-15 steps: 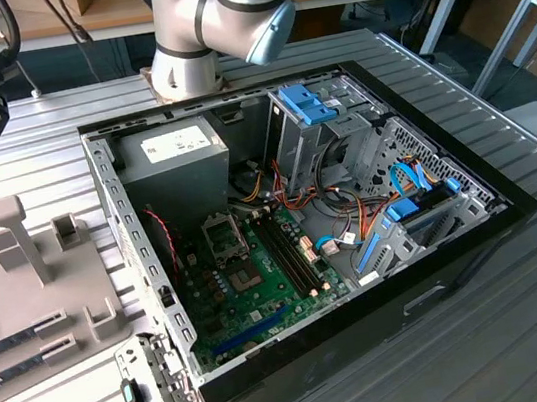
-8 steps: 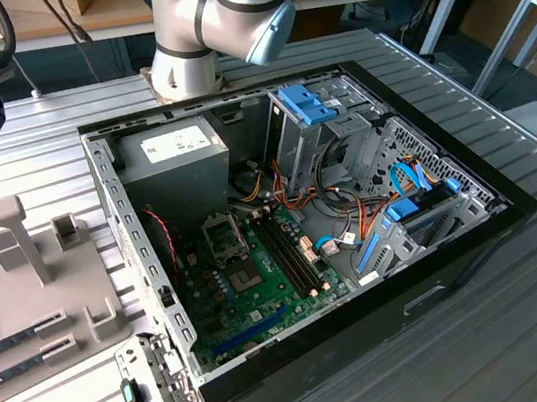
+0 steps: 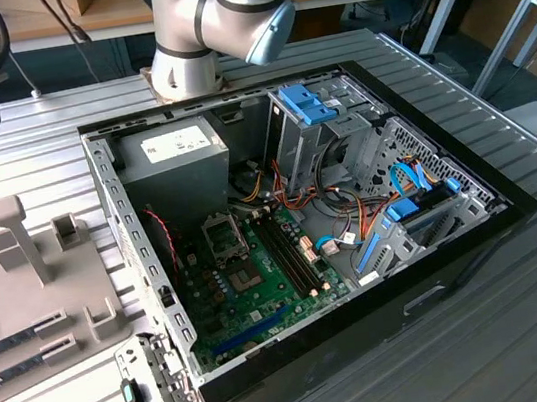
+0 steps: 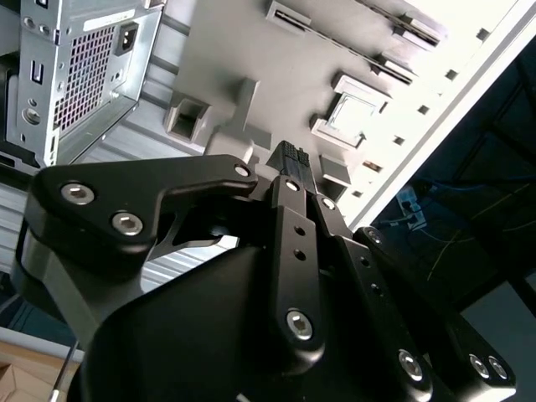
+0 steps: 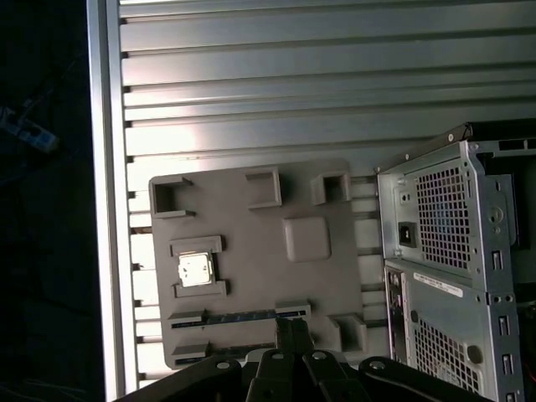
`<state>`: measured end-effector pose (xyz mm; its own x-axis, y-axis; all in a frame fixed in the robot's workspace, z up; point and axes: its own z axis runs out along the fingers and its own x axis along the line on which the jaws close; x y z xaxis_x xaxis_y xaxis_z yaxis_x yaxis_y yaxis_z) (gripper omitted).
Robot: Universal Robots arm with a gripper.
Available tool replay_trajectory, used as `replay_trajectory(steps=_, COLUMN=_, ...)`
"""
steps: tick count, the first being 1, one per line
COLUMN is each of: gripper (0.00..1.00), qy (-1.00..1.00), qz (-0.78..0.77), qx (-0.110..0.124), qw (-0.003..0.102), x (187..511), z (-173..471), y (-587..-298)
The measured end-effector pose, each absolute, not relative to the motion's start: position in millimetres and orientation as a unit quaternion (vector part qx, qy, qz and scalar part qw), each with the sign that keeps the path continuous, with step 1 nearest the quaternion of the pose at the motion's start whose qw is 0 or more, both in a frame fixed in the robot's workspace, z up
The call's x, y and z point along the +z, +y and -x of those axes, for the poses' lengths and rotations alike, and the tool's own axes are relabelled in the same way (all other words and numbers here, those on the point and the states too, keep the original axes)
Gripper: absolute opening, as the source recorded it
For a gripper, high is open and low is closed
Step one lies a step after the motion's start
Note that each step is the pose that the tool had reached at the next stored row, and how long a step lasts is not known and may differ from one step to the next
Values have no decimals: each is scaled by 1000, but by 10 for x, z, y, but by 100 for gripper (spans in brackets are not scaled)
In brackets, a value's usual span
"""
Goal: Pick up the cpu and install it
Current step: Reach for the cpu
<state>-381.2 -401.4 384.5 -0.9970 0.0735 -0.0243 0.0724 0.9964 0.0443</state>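
A ribbed metal table is carrying everything here. An open computer case is lying on its side on this table, and it is taking the middle and most of the frame in the exterior view. A flat grey holder plate is lying on the exterior view's left, just beside the case. The arm's base is standing on the table at the upper middle of the frame.

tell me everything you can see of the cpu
The cpu is a small flat square chip with a shiny silvery top. It lies flat in a bracketed recess of the grey holder tray, which sits on the ribbed metal table beside the computer case. The tool is clear of it.
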Motion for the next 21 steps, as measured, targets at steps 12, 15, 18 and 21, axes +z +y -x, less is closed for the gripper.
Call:
replay_trajectory(steps=12, gripper=11, qy=999, qz=-36, qx=22, qw=13, x=3834, z=3864, y=-4014)
replay_trajectory(steps=15, gripper=11, qy=999, qz=-36, qx=22, qw=13, x=3829, z=3880, y=-4014)
replay_trajectory(steps=18, gripper=11, qy=999, qz=-36, qx=22, qw=13, x=3826, z=3889, y=-4014)
replay_trajectory(steps=21, gripper=11, qy=999, qz=-36, qx=22, qw=13, x=3819, z=3901, y=-4015)
